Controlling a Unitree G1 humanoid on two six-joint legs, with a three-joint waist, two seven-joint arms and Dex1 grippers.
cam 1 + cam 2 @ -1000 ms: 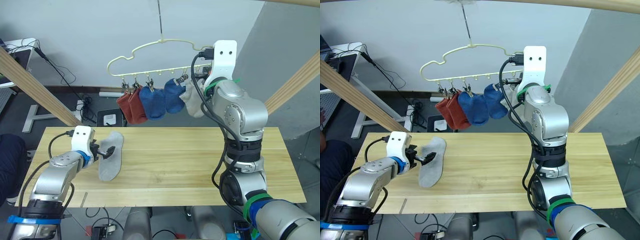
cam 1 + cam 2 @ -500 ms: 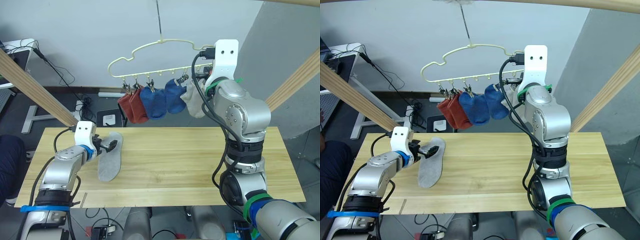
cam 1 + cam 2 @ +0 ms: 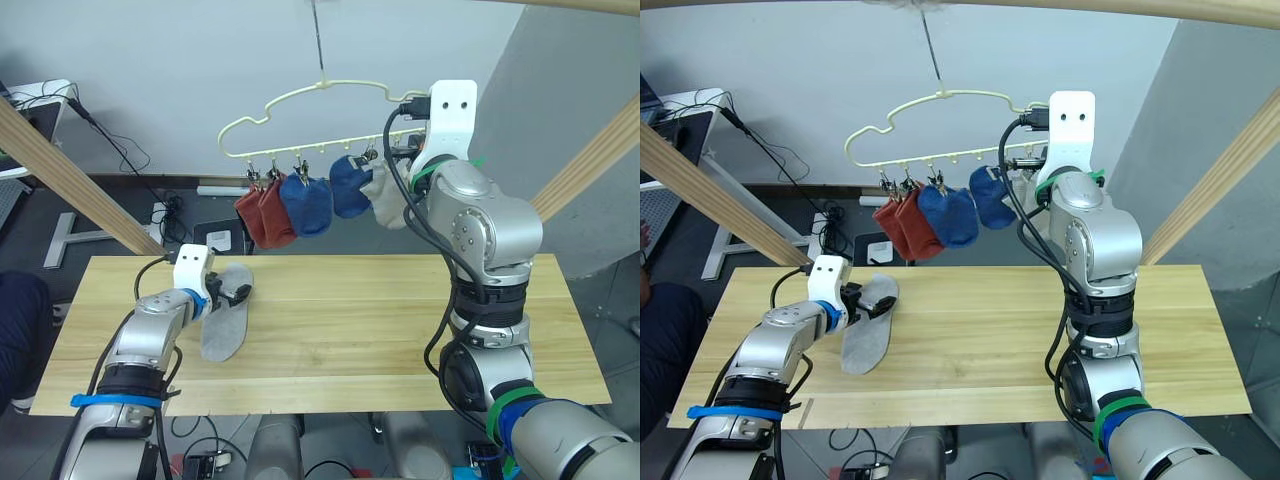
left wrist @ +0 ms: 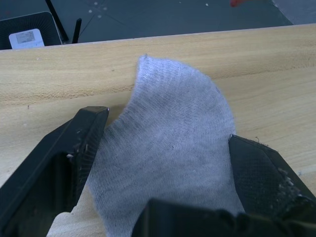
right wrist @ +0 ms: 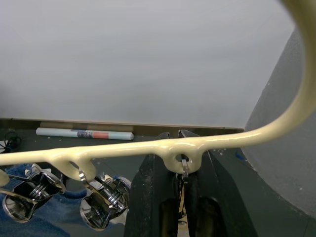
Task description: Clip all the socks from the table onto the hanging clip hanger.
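One light grey sock lies flat on the pale wood table, left of centre. My left gripper is open at the sock's far end, and in the left wrist view its fingers stand on either side of the sock. The pale yellow clip hanger hangs above the table's far edge. Clipped to it are two rust red socks, two blue socks and a light grey sock. My right gripper is raised at the hanger's right end, shut on a metal clip under the bar.
Slanted wooden beams stand at the left and right of the table. Cables and a black device lie on the floor behind the table. A person's dark clothing shows at the left edge.
My left gripper has moved right and forward over the near-left sock's far end, and the sock has shifted slightly right. The right arm has stayed at the hanger.
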